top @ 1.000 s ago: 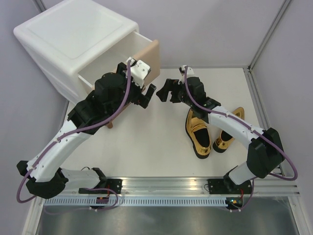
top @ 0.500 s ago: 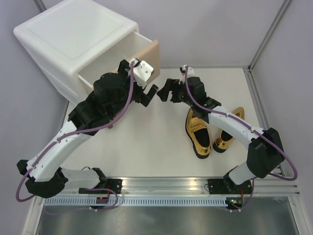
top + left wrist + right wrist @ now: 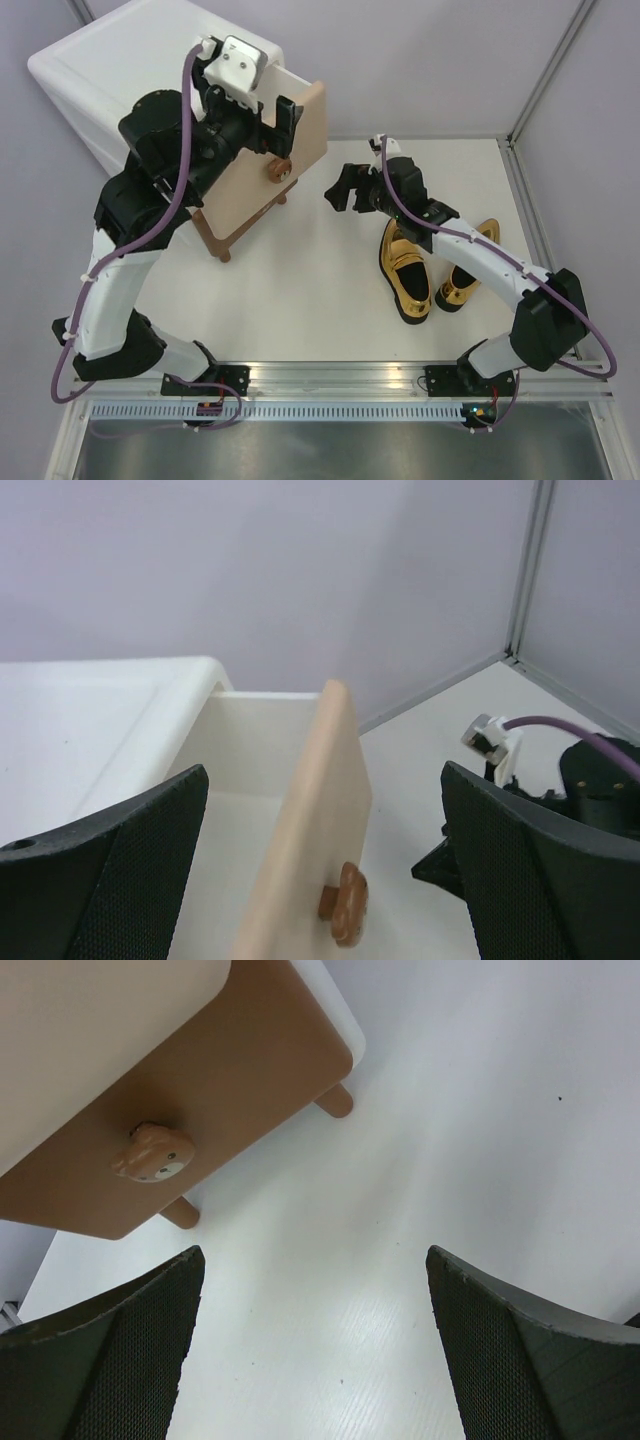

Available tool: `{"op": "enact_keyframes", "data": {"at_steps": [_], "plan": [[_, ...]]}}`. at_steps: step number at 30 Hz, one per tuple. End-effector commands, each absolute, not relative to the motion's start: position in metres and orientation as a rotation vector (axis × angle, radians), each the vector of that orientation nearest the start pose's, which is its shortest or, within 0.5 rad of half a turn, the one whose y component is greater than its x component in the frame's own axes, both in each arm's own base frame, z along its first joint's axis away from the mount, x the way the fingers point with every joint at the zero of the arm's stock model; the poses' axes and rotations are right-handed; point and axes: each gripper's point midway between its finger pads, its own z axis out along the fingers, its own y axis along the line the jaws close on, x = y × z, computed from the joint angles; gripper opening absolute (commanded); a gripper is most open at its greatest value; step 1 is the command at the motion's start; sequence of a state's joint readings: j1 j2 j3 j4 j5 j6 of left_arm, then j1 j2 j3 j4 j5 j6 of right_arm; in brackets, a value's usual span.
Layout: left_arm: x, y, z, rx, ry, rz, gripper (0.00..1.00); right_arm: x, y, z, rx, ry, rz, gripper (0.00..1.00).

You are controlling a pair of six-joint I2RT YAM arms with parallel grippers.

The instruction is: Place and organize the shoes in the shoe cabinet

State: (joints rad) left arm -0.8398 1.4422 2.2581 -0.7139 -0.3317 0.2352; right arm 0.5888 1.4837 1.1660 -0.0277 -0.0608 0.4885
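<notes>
the left end effector (image 3: 250, 106) hangs released and empty above the shoe cabinet (image 3: 100, 60) at the far left, its fingers spread wide over the beige upper drawer (image 3: 310, 810), which stands pulled out. its wrist view looks down into that drawer, and what shows of the inside is bare. the right end effector (image 3: 336, 190) is also spread and grasps nothing. it hovers above the table (image 3: 320, 290) just right of the drawer fronts, facing the brown lower drawer (image 3: 230, 1080) and its bear knob (image 3: 152, 1152).

the gold shoes (image 3: 405, 270) lie side by side on the table, nearer and to the right, partly under the right forearm and well apart from the cabinet. no purple shoes show in any view, so i cannot tell where they are.

the step in hand looks like the gap between opening the drawer and loading it. the next move probably belongs to the right arm: turn back toward the gold pair, drop over one shoe, close across its narrow width, then carry it left and far into the open drawer. the left arm would need to stay clear of that opening.
</notes>
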Motion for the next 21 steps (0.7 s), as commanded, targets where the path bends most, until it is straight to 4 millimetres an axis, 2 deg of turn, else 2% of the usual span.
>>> {"op": "enact_keyframes", "data": {"at_steps": [1,2,3,9,11,18,21], "plan": [[0.285,-0.198,0.551,0.428,1.551,-0.329,0.99,0.366,0.280,0.279,-0.195,1.907,0.778,0.95],[0.285,-0.199,0.548,0.438,1.563,-0.369,0.99,0.364,0.278,0.277,-0.195,1.918,0.775,0.95],[0.292,-0.187,0.545,0.409,1.583,-0.350,0.99,0.363,0.278,0.278,-0.199,1.918,0.774,0.95],[0.306,-0.164,0.533,0.393,1.625,-0.330,0.99,0.360,0.277,0.274,-0.202,1.931,0.779,0.95],[0.308,-0.163,0.522,0.375,1.673,-0.387,0.99,0.361,0.276,0.276,-0.201,1.928,0.777,0.95],[0.303,-0.183,0.492,0.439,1.791,-0.531,0.99,0.359,0.274,0.275,-0.199,1.930,0.770,0.95],[0.300,-0.190,0.491,0.458,1.794,-0.579,0.99,0.359,0.273,0.273,-0.194,1.934,0.769,0.95]]}}
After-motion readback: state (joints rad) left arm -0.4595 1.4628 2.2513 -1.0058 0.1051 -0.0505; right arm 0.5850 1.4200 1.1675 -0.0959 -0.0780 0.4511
